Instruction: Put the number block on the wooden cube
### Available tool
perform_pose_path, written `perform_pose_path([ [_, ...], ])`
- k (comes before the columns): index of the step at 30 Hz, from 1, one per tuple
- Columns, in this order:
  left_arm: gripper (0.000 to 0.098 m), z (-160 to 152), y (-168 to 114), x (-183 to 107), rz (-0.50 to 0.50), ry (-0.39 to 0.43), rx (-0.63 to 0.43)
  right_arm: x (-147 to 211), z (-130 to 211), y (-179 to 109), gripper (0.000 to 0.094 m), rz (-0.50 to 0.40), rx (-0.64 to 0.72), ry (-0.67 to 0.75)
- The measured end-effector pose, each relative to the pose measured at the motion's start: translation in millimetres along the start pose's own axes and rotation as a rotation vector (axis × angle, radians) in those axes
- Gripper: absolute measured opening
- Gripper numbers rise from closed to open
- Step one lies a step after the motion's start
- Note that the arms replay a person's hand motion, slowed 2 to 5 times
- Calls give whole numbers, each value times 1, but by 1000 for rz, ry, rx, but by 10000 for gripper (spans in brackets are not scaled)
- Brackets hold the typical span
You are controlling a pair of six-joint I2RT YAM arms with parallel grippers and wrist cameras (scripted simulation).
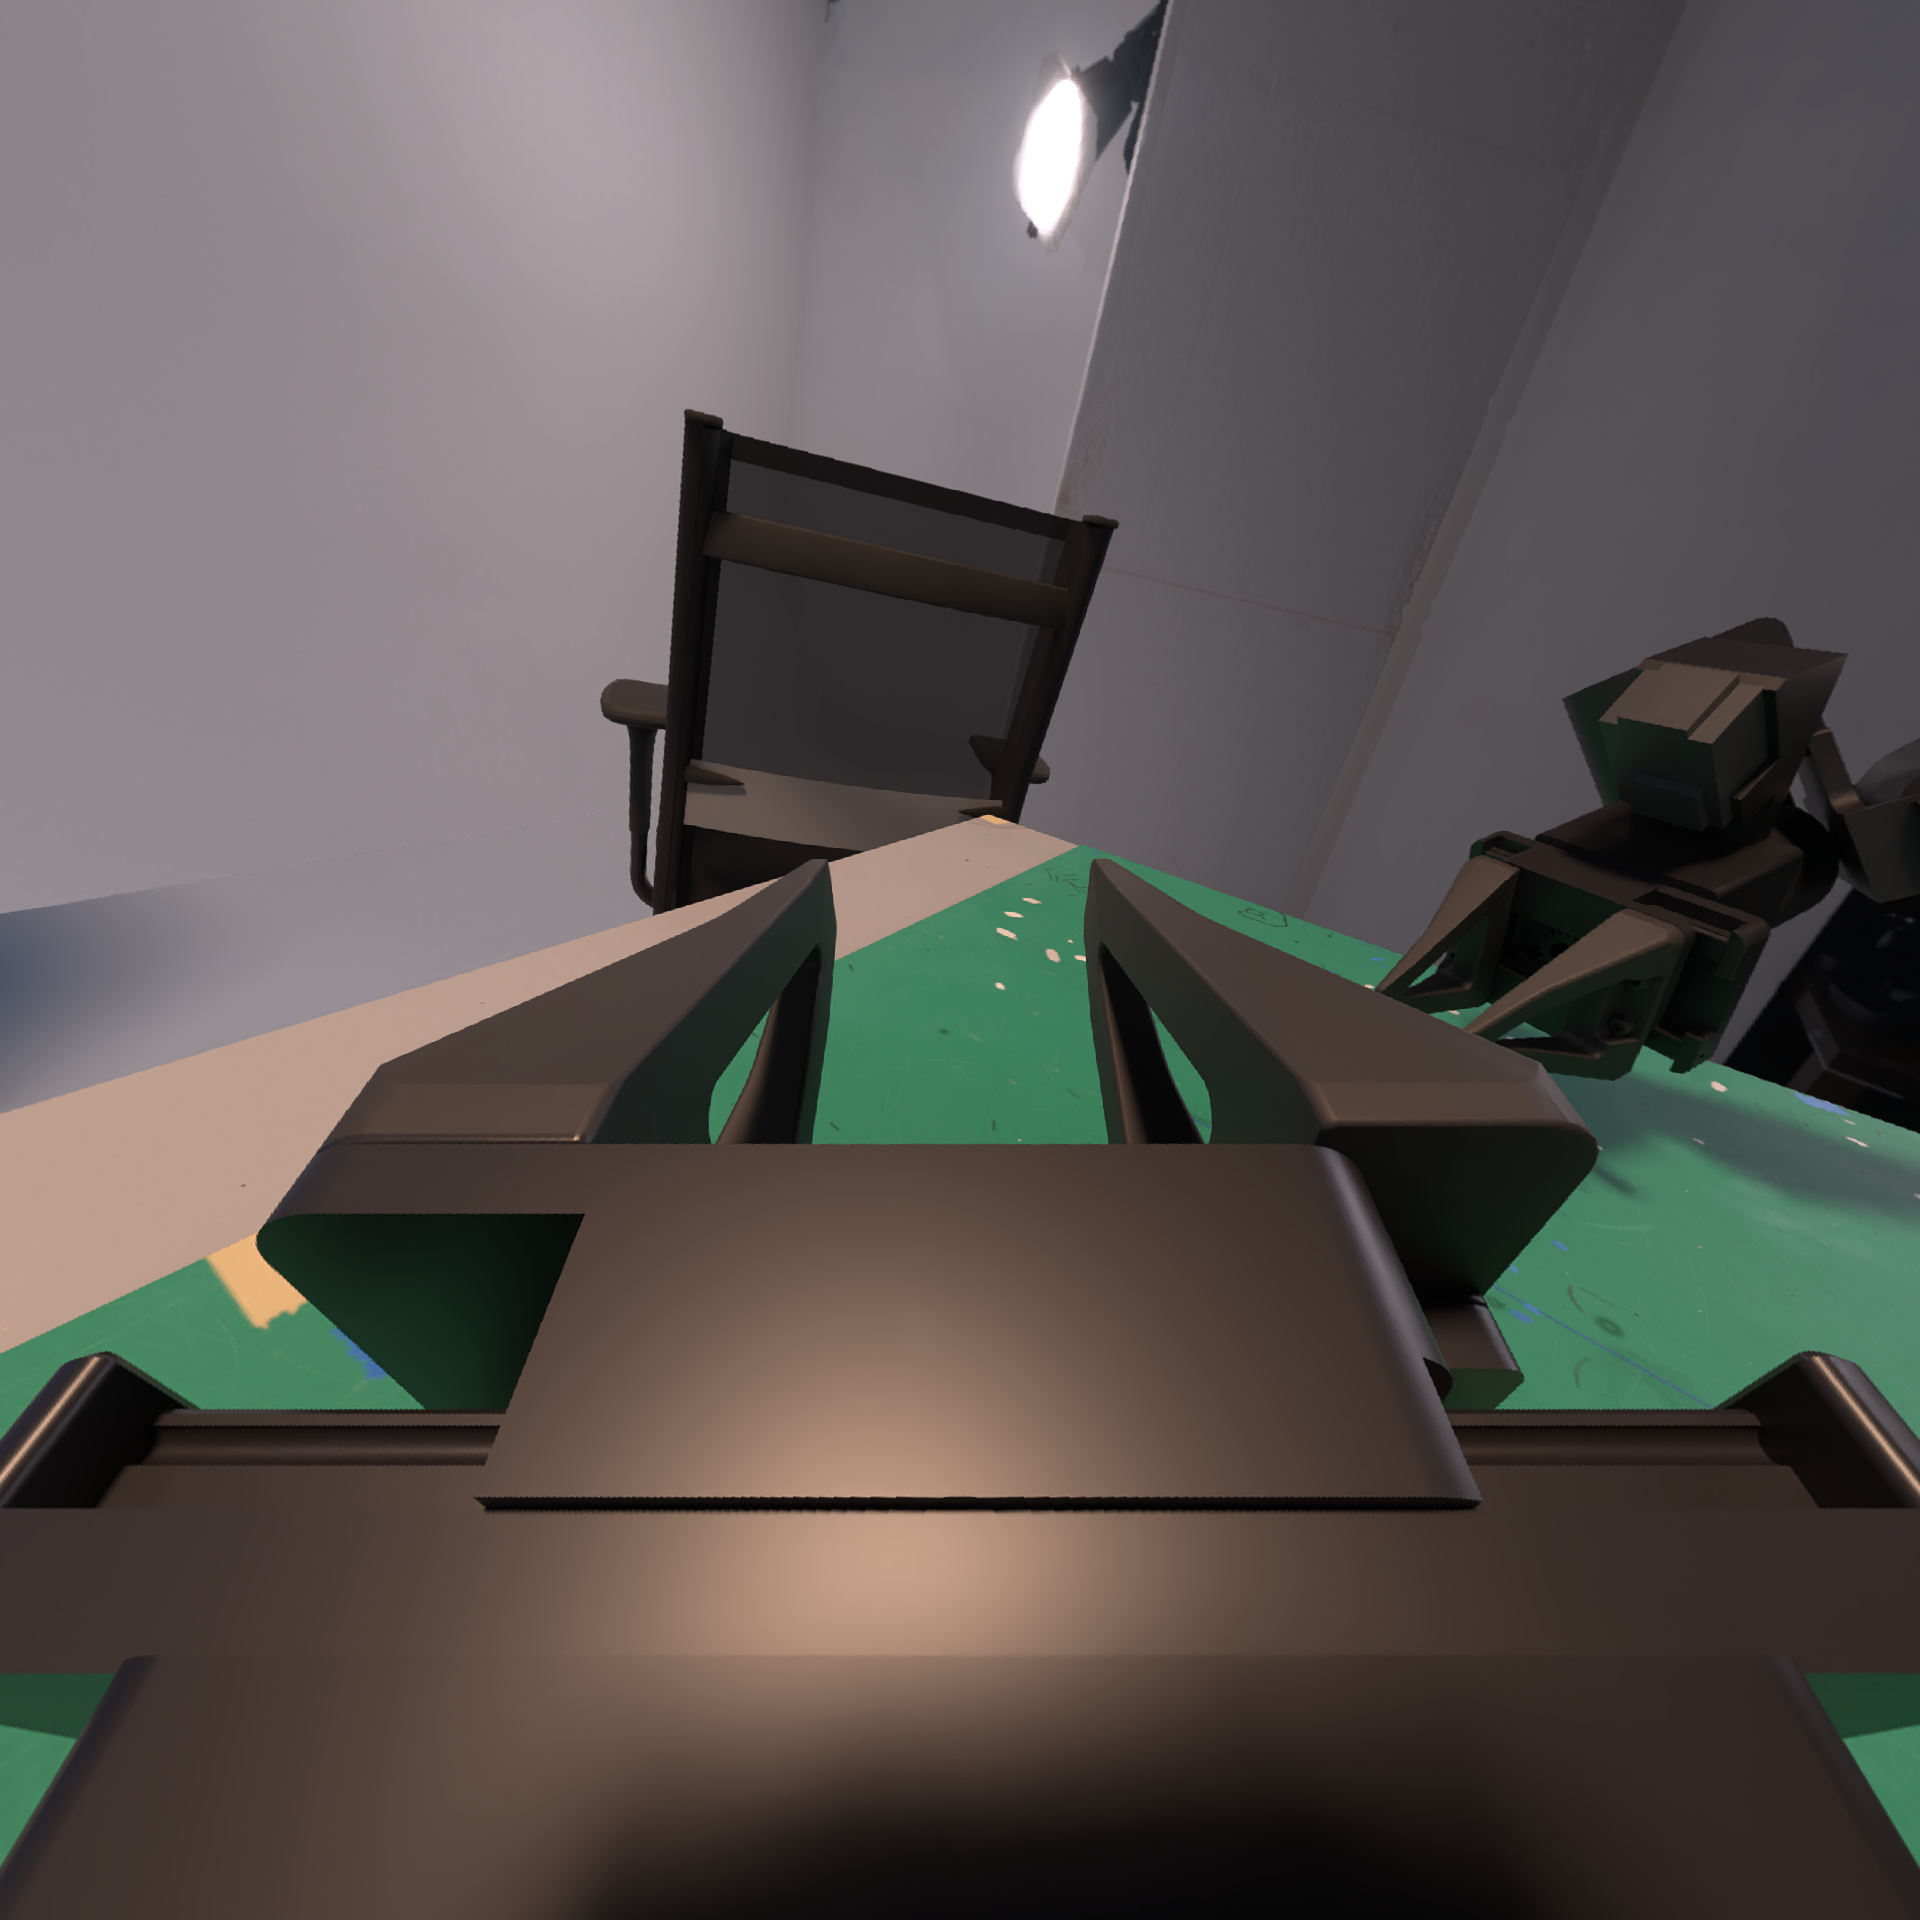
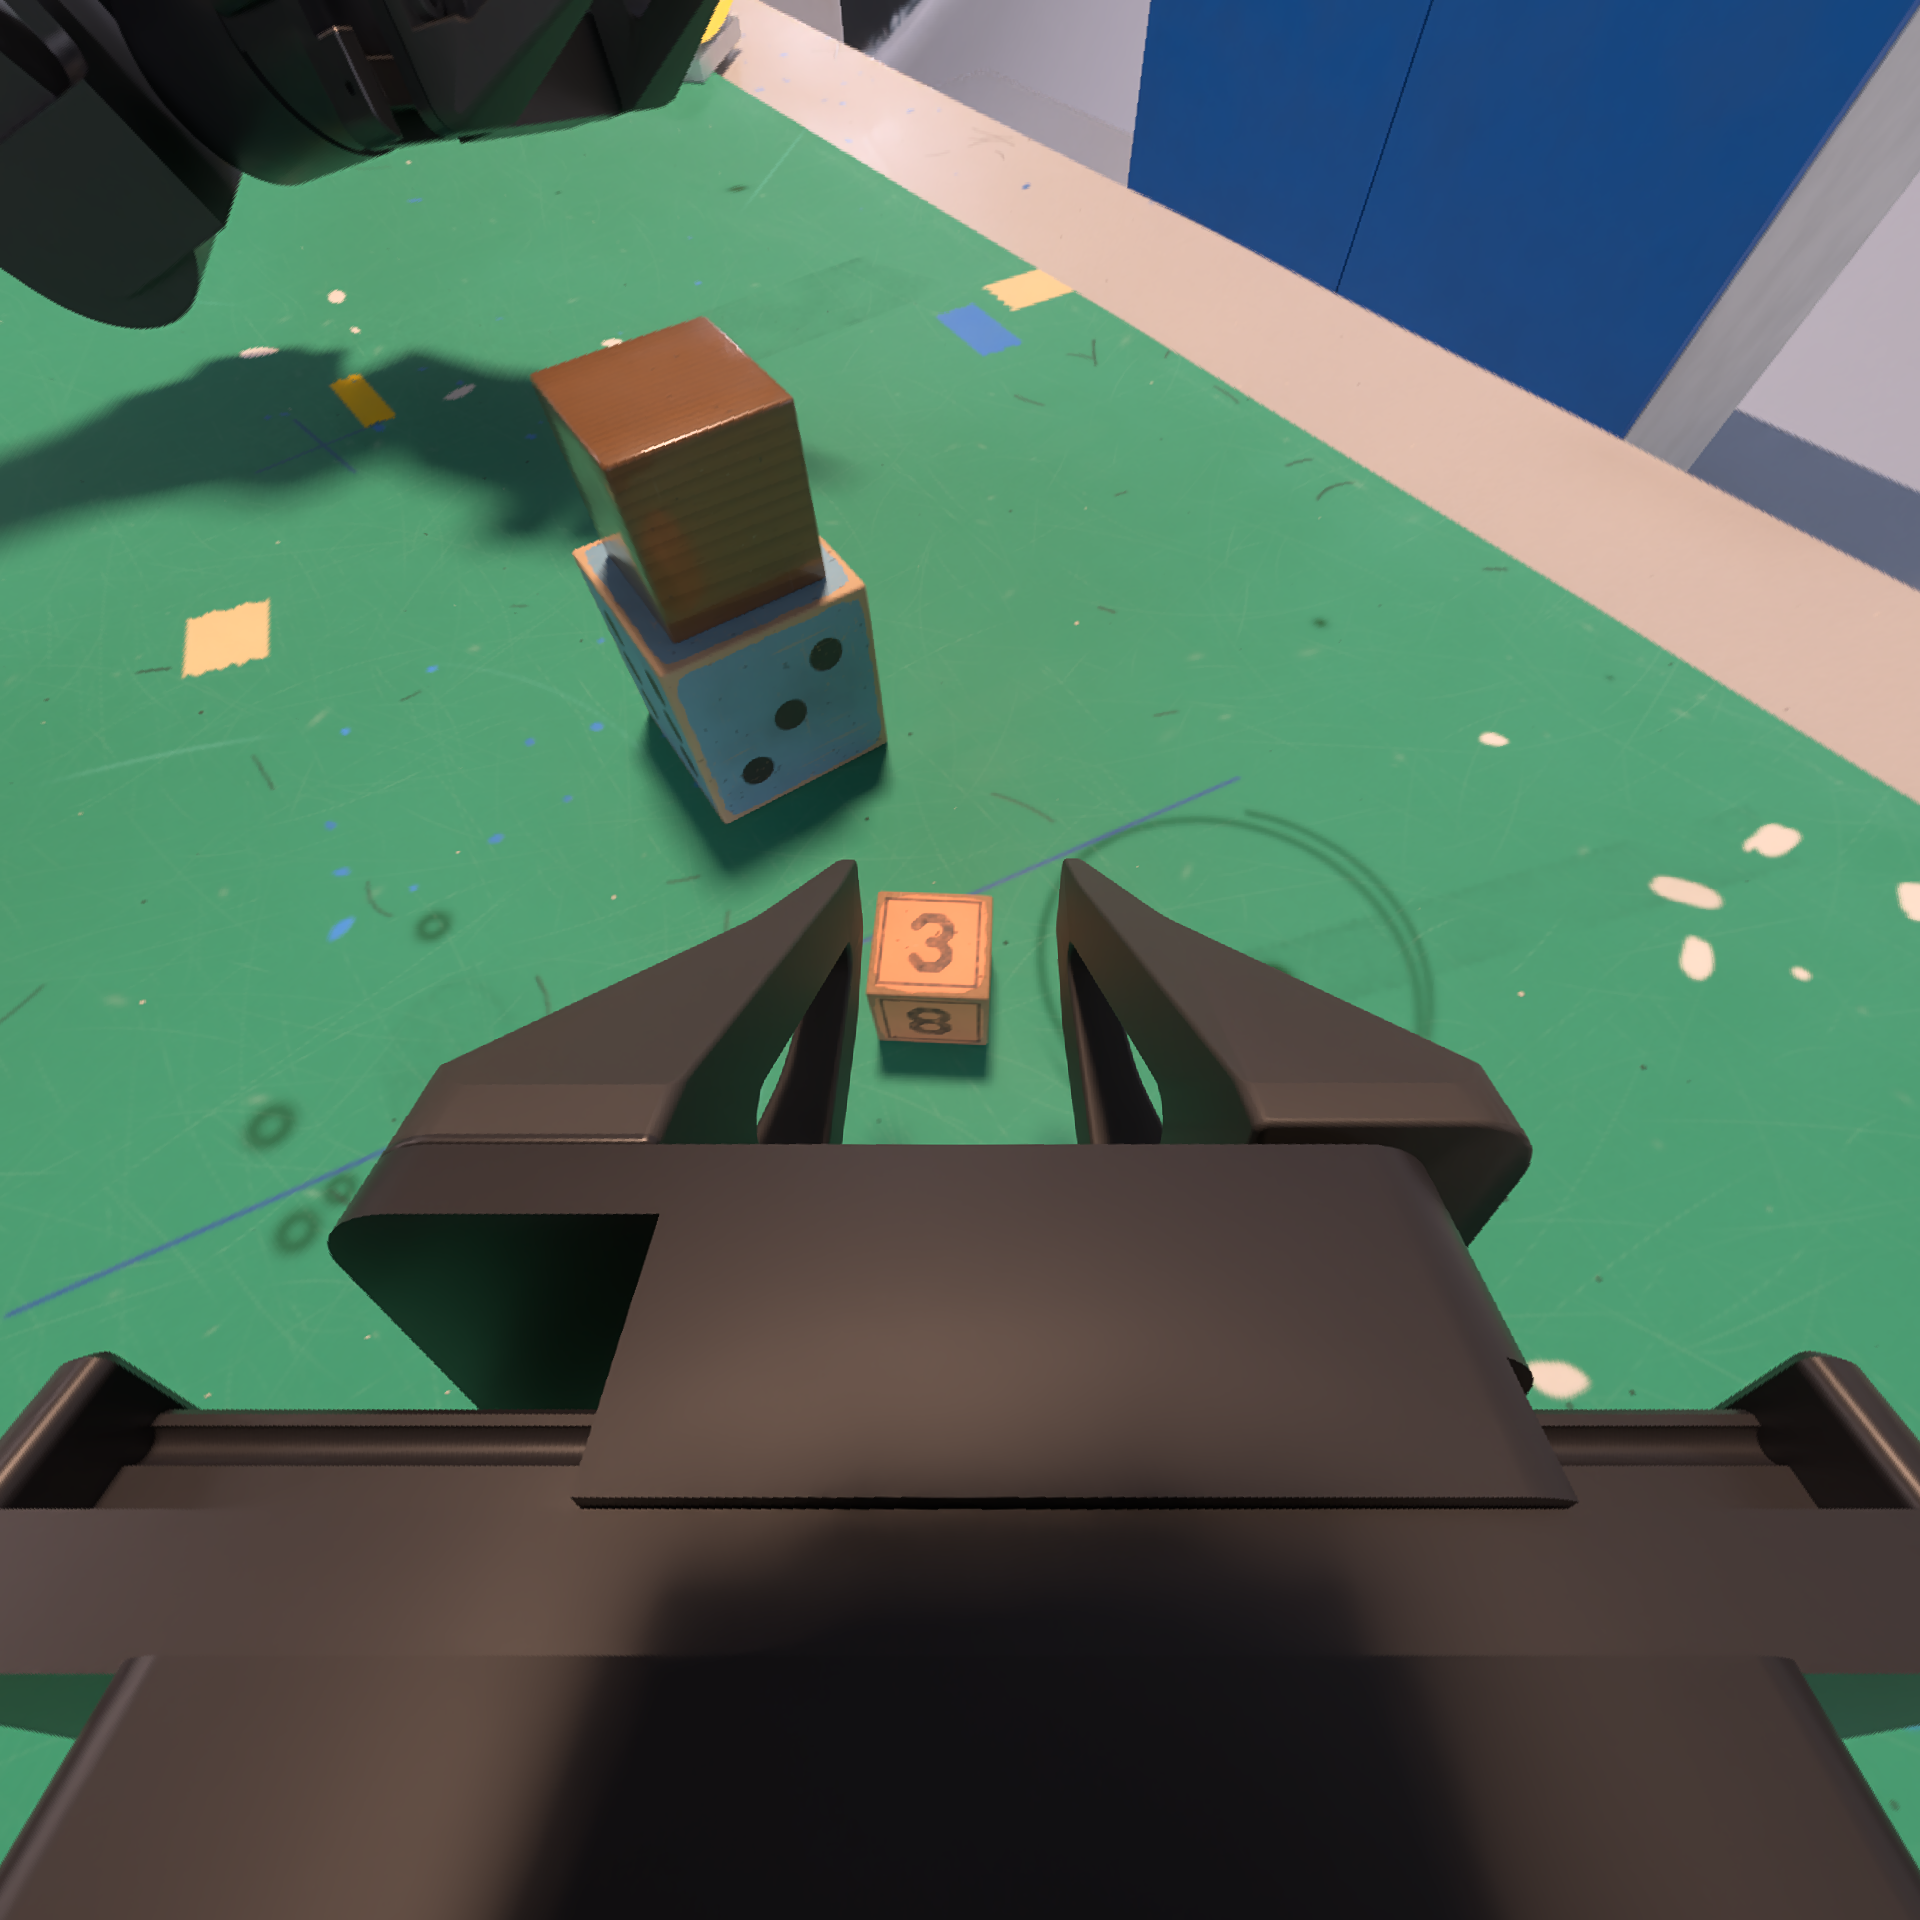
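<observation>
Your left wrist view, left to right: grey wall, a black chair (image 1: 862, 665) behind the table edge (image 1: 312, 1049), then the left gripper (image 1: 958, 914) with fingers spread and nothing between them, low over the green mat (image 1: 956, 1039). A lamp (image 1: 1051, 156) sits high on the wall. Far right you see the right gripper (image 1: 1455, 1003), tips angled down toward the mat.

Your right wrist view, left to right: dark arm body (image 2: 260, 94) top left, its shadow on the mat (image 2: 312, 727). Yellow tape patches (image 2: 225, 637) on the left. Centre: the wooden cube (image 2: 691, 473) sits on top of a pale blue die (image 2: 774, 707), rotated a bit against it, both upright. Nearer you, the number block (image 2: 931, 966) rests on the mat, apart from the die. The right gripper (image 2: 958, 894) is spread wide above the block, which shows in the gap, closer to the left finger (image 2: 821, 966) than the right finger (image 2: 1101, 966). You can't tell finger height over the block or whether they touch it. Blue cabinet (image 2: 1455, 187) off the table, top right.
</observation>
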State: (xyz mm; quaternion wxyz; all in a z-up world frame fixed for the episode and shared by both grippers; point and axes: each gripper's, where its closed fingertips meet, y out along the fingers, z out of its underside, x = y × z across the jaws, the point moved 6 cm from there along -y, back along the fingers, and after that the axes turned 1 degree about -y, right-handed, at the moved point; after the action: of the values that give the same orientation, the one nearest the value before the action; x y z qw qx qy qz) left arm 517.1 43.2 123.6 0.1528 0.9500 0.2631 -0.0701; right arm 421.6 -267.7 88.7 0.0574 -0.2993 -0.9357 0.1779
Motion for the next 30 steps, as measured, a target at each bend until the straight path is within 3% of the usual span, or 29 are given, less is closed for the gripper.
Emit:
perform_pose_path([
  [30,351,1,0,1,3,-1,1,10,14,19,411,-16,253,40],
])
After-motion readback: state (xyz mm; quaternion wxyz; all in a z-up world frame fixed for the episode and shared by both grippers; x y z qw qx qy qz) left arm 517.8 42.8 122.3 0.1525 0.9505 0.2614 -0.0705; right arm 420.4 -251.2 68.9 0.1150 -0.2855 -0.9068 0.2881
